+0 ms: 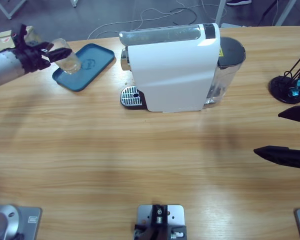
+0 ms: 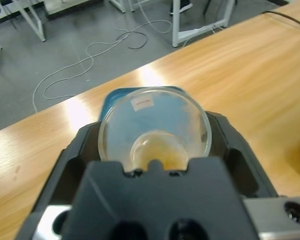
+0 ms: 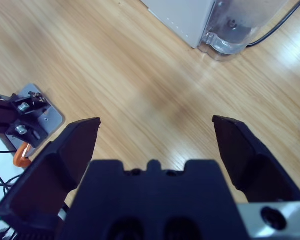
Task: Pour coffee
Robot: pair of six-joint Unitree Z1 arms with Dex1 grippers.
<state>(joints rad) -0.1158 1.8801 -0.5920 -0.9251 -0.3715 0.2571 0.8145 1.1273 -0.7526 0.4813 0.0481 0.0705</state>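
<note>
The left gripper is closed around a small clear glass, its two black jaws pressing the glass's sides. In the left wrist view the glass's open mouth faces the camera, and a shallow amber-brown layer of coffee sits at its bottom. A small white sticker shows on the glass wall. In the high view the same gripper comes in from the left edge and holds the glass tilted above the near end of a blue tray; whether the glass touches the tray cannot be told. The tray lies on the wooden table, near its far left edge.

To the right of the tray, well apart from the glass, stands a white coffee machine with a grey top, a metal drip grid at its left foot and a clear water tank at its right end.

The right gripper is wide open and holds nothing, its jaws spread over bare table. In the high view its two black jaws enter from the right edge, near a black stand with blue beads. The right wrist view also shows the machine's tank and a black cable.
</note>
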